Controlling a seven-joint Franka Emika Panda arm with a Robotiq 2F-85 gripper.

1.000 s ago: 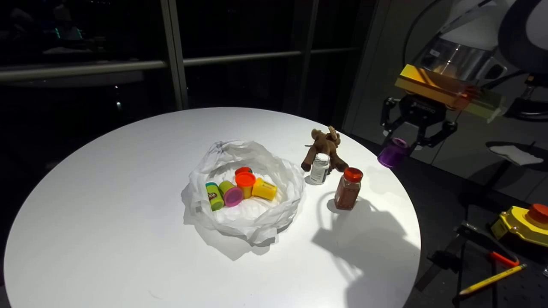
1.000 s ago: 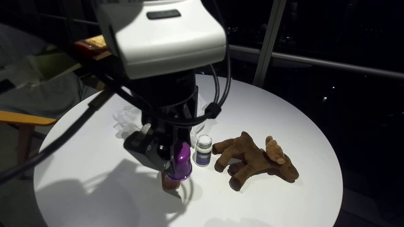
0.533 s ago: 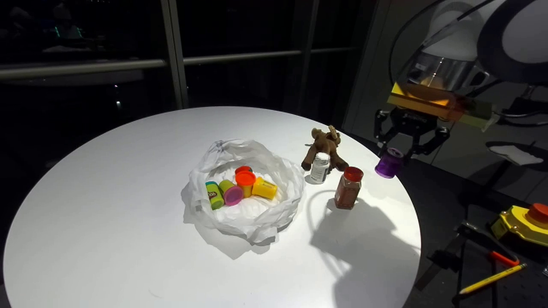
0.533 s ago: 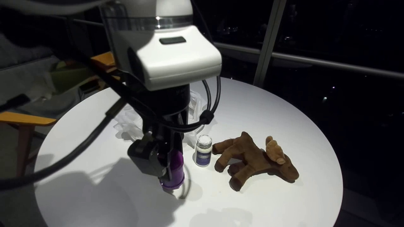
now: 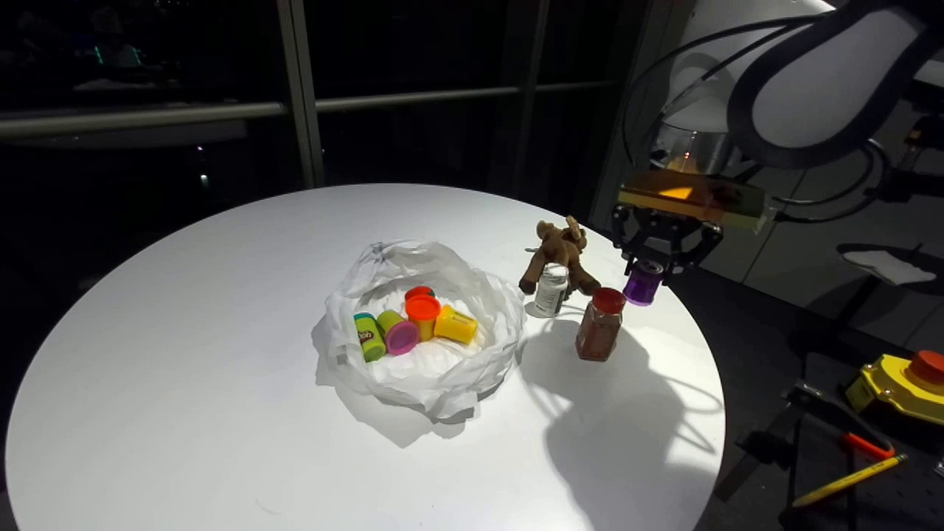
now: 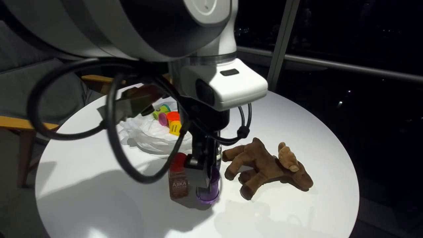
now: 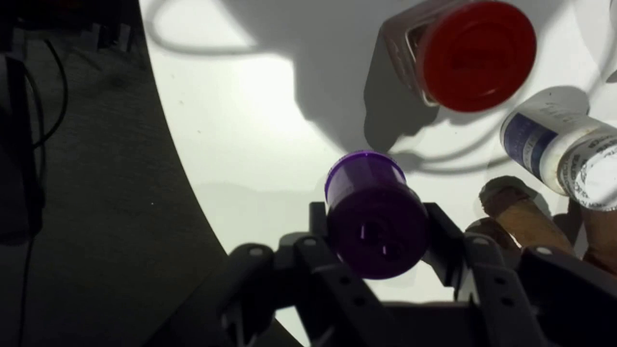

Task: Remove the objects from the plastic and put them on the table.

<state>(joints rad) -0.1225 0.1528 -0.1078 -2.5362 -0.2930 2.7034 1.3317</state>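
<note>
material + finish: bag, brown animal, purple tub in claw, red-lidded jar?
Bag: likely thin plastic film, slight sheen; translucent, crumpled folds.
Brown animal: looks like matte plush; soft-edged, no highlights.
Purple tub: probably glossy plastic; sharp highlights on its end.
Red-lidded jar: see-through body, some shine; glass or plastic unclear.
Lid: likely satin plastic; faint rim highlight.

Dark windows [image 5: 420, 44], pale frame [image 5: 301, 96]; grey seat [image 6: 66, 91] with wooden armrest [image 6: 19, 123]; dark floor [image 7: 120, 217].
</note>
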